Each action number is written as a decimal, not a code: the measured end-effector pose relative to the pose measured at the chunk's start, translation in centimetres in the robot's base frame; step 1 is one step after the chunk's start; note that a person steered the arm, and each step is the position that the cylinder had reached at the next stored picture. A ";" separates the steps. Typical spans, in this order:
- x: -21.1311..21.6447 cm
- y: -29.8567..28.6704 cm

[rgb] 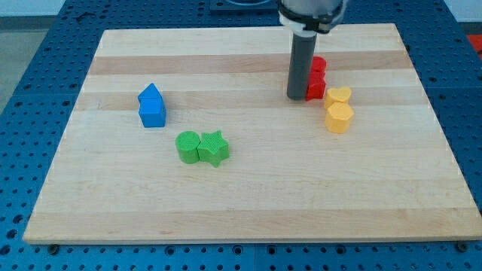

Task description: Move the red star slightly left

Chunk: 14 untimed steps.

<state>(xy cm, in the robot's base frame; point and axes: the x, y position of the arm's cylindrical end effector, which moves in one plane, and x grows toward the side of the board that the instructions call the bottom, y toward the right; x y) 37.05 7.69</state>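
Observation:
My rod comes down from the view's top and its tip (297,97) rests on the board right of centre. Two red blocks sit right behind the rod on its right side, partly hidden. The lower one (316,89) touches the rod near the tip. The upper one (318,66) sits just above it. I cannot tell which of them is the star.
A yellow heart (339,95) and a yellow hexagon-like block (339,117) lie just right of the red blocks. A green round block (187,146) and a green star (215,147) sit touching at the centre. Two blue blocks (151,105) lie at the left. The wooden board (248,203) carries all of them.

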 end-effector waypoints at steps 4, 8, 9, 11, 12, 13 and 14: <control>-7.5 -4.6; -6.8 12.8; -4.0 12.8; -2.3 10.8; -2.3 7.6; -1.1 3.7; 0.3 2.8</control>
<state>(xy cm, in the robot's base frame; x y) 37.31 10.48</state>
